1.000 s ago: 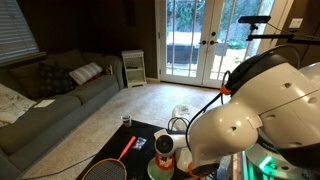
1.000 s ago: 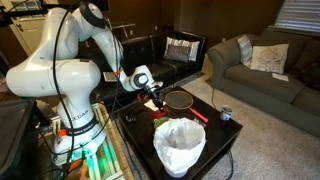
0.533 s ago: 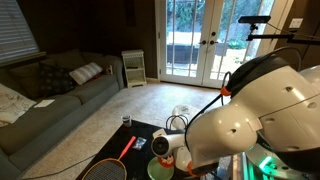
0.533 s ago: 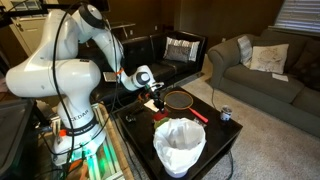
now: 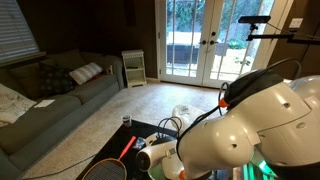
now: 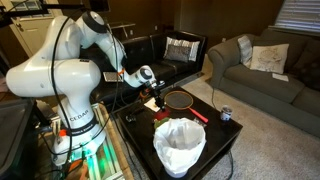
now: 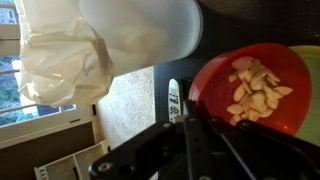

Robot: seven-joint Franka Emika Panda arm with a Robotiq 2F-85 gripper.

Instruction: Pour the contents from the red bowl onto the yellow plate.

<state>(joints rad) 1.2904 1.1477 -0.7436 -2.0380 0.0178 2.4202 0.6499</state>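
In the wrist view my gripper (image 7: 190, 122) is shut on the near rim of the red bowl (image 7: 255, 90), which holds several pale pieces and looks roughly level. A sliver of the yellow-green plate (image 7: 313, 52) shows past the bowl's far edge. In an exterior view the gripper (image 6: 153, 93) hovers over the dark table (image 6: 135, 135) beside the racket. In an exterior view the wrist (image 5: 150, 158) is low over the table, and the arm partly hides the bowl and plate.
A tall white container lined with a plastic bag (image 6: 180, 145) stands at the table's near end; it also shows in the wrist view (image 7: 120, 40). A badminton racket with a red handle (image 6: 180, 100) and a small can (image 6: 226, 114) lie on the table. Sofas surround it.
The wrist has turned nearly in place. The gripper has shifted slightly with the bowl still held.
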